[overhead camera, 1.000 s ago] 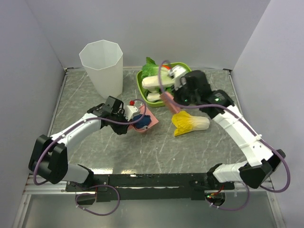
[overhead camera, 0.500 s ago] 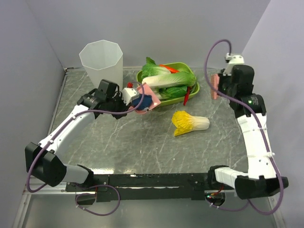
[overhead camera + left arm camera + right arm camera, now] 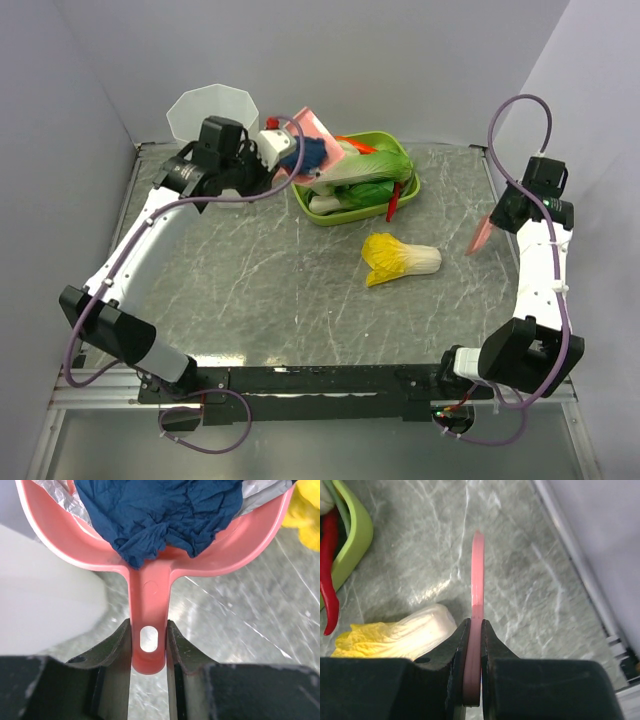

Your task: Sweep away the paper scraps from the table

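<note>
- Here, the left gripper (image 3: 148,641) has its jaws pinching the handle of the pink pan (image 3: 150,587), one jaw on each side, close to the hole at the end of the handle.
- The blue scrap (image 3: 160,510) lies in the bowl of the pan, straight ahead of the jaw tips. It covers the place where the handle meets the bowl and does not touch the jaws.
- A grey scrap (image 3: 62,497) shows under the blue one, further from the jaws, against the left wall of the pan.
- In the top view the pan is just beside the mouth of the white cup (image 3: 200,105). In the left wrist view the cup is the pale shape left of the jaws.
- The table (image 3: 420,555) shows under the pan handle, behind the jaws.
- The right gripper (image 3: 474,630) has its jaws pressed on a thin pink blade (image 3: 477,580), seen edge-on, which reaches straight out past the tips.
- The cabbage (image 3: 405,632) lies on the table, left of the right jaws and near them.
- Further left of these jaws is the green tray (image 3: 357,535), with a red chilli (image 3: 330,580) hanging over its rim.
- The blade is well apart from the pan and the scraps, which are near the middle, at the back, in the top view.
</note>
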Motion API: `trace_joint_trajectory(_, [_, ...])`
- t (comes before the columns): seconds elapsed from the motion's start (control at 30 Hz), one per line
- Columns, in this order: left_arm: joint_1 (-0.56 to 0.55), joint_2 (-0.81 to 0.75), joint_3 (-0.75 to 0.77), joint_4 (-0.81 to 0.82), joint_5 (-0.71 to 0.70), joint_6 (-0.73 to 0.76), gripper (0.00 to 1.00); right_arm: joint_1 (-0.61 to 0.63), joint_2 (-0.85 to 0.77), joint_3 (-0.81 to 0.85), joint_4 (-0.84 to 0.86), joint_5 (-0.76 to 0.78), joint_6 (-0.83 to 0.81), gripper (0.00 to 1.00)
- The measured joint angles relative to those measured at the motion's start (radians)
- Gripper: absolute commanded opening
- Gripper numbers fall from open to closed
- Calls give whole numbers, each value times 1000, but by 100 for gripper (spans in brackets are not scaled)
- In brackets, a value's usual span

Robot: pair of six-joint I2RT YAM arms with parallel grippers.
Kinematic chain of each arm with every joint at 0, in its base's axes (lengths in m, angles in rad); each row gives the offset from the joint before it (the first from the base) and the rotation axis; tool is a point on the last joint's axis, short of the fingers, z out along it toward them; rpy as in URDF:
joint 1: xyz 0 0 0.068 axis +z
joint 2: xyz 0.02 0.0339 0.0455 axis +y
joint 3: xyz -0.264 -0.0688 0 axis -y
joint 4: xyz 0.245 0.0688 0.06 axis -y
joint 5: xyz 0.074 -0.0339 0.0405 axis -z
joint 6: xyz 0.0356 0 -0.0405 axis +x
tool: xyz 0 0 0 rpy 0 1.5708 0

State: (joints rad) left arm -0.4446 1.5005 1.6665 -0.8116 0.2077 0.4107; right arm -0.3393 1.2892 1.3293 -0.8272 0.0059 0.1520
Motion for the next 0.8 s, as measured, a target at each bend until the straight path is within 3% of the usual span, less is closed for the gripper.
trace_joint_trajectory(0.4, [140,111,256,15,-124,-4,1,-5,-2,-65,-3,-98,69,0])
trace_joint_trajectory(0.8, [418,192,371,70,-231,118,1,-6,-19,-128,10,-140,95,0])
